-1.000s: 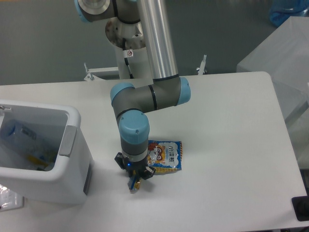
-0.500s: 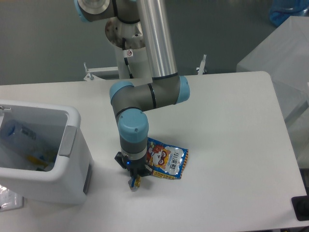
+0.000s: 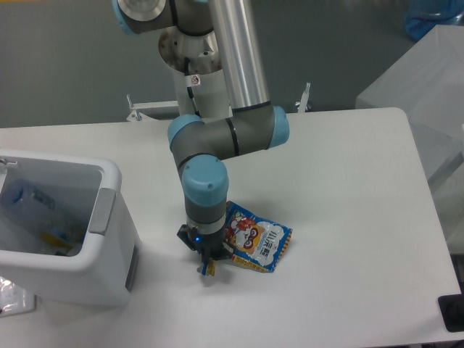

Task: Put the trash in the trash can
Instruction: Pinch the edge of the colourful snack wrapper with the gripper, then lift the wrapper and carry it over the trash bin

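Observation:
The blue-yellow-red cartoon snack packet point(image 3: 257, 242) lies at the table's middle front, its left end pinched in my gripper point(image 3: 208, 269). The gripper points down, shut on the packet's left corner, and the packet's right side rests on the table. The white trash can point(image 3: 109, 239) stands at the front left, with a grey tab on its right wall. Inside it I see a clear plastic bottle point(image 3: 32, 199) and a bit of yellow wrapper point(image 3: 54, 239).
The arm's base mount point(image 3: 192, 80) rises behind the table's far edge. A clear plastic-covered object point(image 3: 435, 94) stands off the table's right side. A dark item point(image 3: 453, 312) sits at the front right corner.
The gripper has closed on the packet's left corner and shifted slightly right. The packet has swung, its right end moving toward the front and right.

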{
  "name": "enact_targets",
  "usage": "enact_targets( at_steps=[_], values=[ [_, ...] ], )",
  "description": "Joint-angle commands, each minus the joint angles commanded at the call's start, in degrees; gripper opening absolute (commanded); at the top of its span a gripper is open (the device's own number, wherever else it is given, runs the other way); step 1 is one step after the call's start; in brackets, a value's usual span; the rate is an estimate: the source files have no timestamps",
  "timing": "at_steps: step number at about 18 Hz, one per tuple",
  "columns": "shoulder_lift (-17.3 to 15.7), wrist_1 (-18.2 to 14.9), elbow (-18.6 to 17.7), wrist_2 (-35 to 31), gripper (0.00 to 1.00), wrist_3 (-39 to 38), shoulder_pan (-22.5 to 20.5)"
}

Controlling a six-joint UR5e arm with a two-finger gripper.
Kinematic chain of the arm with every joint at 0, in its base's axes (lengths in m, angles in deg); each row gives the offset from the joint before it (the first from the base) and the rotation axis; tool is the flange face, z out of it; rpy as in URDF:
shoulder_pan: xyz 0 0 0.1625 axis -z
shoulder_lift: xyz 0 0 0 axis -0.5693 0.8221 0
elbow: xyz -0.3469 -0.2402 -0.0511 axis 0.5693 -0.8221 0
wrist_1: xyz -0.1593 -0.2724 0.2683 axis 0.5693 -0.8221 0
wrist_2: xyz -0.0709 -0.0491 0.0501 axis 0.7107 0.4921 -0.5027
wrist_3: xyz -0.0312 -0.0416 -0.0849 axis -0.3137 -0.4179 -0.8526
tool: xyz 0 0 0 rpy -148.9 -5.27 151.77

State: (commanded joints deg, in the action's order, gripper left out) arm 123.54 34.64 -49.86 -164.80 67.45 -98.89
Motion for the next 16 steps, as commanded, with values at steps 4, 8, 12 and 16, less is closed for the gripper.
enact_targets(
  at_steps=[4,8,12,16],
  values=[
    [-2.37,0.09,0.97,3.60,0.00,-1.66,-1.32],
    [-6.24,0.09,3.59,9.22,0.00,-10.61,-2.81],
    [-8.79,0.26,8.95,13.80,0.00,-24.48,-3.43],
    [-10.73,0.26,14.32,16.79,0.00,-37.59,-3.08]
  ],
)
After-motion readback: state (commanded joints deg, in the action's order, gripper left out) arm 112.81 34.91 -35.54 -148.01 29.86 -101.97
